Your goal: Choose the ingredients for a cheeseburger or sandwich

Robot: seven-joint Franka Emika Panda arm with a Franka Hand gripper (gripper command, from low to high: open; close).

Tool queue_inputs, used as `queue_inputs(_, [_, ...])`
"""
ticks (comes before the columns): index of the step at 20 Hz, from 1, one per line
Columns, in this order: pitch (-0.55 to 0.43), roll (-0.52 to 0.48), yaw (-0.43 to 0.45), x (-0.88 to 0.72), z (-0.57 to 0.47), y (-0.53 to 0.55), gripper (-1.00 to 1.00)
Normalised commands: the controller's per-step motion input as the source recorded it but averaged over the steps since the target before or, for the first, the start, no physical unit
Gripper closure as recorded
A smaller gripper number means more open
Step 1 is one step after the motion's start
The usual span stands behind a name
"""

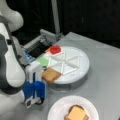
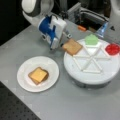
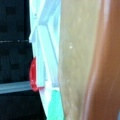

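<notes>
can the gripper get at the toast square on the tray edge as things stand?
Probably yes. The gripper sits right beside the toast square, which overhangs the rim of the divided tray toward it. Nothing lies between them in both front views.

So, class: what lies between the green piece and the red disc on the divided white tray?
In both front views, only a raised white divider rib separates the green piece from the red disc.

Both front views look down at a slant on the grey table (image 1: 105, 75) from adjacent sides, at middle distance. Both share the white divided tray (image 1: 82, 62) (image 2: 110, 72), the paper plate (image 1: 57, 107) (image 2: 25, 77) and the gripper (image 1: 35, 100) (image 2: 53, 46). The wrist view is very near, filled by a toast square (image 3: 77, 62) with the tray edge behind.
</notes>
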Motion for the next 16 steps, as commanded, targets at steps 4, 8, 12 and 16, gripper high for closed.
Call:
queue_inputs(4, [0.008,0.184,-0.056,0.15,0.03,0.04,-1.0])
queue_inputs(8, [0.011,0.179,-0.066,0.15,0.03,0.06,-1.0])
queue_inputs(12, [0.017,0.17,-0.074,0.14,0.02,0.06,-1.0])
queue_inputs(16, [0.033,0.151,-0.066,0.12,0.02,0.05,1.0])
